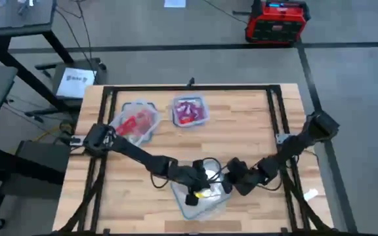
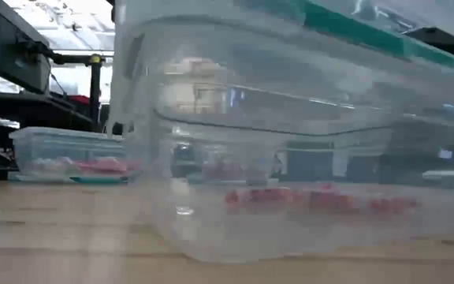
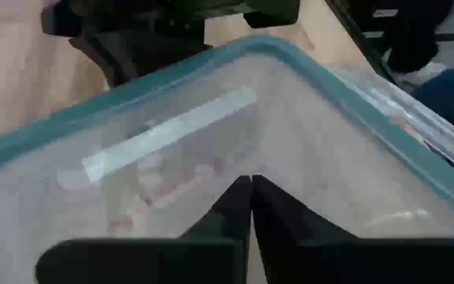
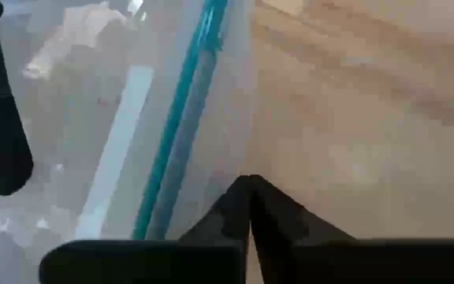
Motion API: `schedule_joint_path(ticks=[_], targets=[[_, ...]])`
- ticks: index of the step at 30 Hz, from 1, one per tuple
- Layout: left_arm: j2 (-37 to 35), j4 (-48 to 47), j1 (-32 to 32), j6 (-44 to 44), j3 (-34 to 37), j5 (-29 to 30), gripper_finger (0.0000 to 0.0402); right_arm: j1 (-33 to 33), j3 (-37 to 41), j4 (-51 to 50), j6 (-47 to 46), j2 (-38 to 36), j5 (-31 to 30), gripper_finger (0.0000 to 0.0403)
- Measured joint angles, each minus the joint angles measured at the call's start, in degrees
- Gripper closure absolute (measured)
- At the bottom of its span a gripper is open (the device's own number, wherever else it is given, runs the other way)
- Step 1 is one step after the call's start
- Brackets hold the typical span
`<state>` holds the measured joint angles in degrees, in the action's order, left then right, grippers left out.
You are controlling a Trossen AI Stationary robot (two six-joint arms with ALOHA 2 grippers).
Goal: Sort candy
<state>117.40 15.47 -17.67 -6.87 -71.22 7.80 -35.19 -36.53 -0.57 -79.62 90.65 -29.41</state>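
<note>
A clear tub with a teal rim [image 1: 202, 200] sits near the table's near edge, and both grippers are at it. Pink-red candy [image 2: 314, 199] lies on its floor and shows faintly in the left wrist view as candy [image 3: 172, 189]. My left gripper [image 1: 193, 194] [image 3: 251, 180] is shut, pointing down at the tub's clear lid. My right gripper [image 1: 230, 186] [image 4: 249, 180] is shut at the tub's right wall, just outside its rim [image 4: 186, 102]. Two more tubs stand at the far side, one with red candy [image 1: 136, 122] and one with magenta candy [image 1: 189, 110]. My left gripper reaches down over the near tub's lid with shut fingers; whether the tips touch the lid I cannot tell. My right gripper has its shut fingertips by the tub's outer right wall [image 4: 219, 158], coming from the table's right; whether they touch it I cannot tell.
The near tub [image 2: 290, 134] fills most of the low view, with the red-candy tub [image 2: 69, 154] behind it on the left. Bare wood [image 4: 369, 118] lies right of the near tub. The table's black frame rails [image 1: 277, 111] run along its sides.
</note>
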Motion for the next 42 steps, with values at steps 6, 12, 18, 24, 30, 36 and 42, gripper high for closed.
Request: schedule_joint_path(ticks=[6, 12, 18, 24, 30, 36, 42], targets=[[-1.71, -1.46, -0.18, 0.04, -1.65, 2.22, 0.0402, -3.19, -0.23, -14.50, -2.83, -7.19, -2.94, 0.0403], [-4.65, -10.54, -0.43, -0.04, -5.75, 1.71, 0.0402, -6.51, -0.82, -16.10, 4.32, -14.95, -9.40, 0.0403], [-8.50, -27.93, -0.47, -0.84, -9.45, 5.68, 0.0402, -10.21, -3.63, -8.69, 18.01, -16.39, -17.00, 0.0403], [-12.51, -37.78, 0.00, -0.94, -9.90, 12.70, 0.0402, -10.38, -3.77, 11.05, 31.91, -11.12, -17.20, 0.0403], [-12.48, -47.00, 2.00, -3.36, -9.57, 16.60, 0.0402, -8.96, -3.70, 16.31, 30.90, -2.19, -14.41, 0.0403], [-12.13, -47.35, 3.67, -8.65, -3.72, 16.28, 0.0402, -8.05, -3.99, 16.12, 29.02, 2.00, -13.34, 0.0403], [-12.15, -40.55, 3.83, -13.51, 0.20, 7.53, 0.0402, -5.86, -4.19, 8.75, 28.58, 1.67, -8.34, 0.0403]])
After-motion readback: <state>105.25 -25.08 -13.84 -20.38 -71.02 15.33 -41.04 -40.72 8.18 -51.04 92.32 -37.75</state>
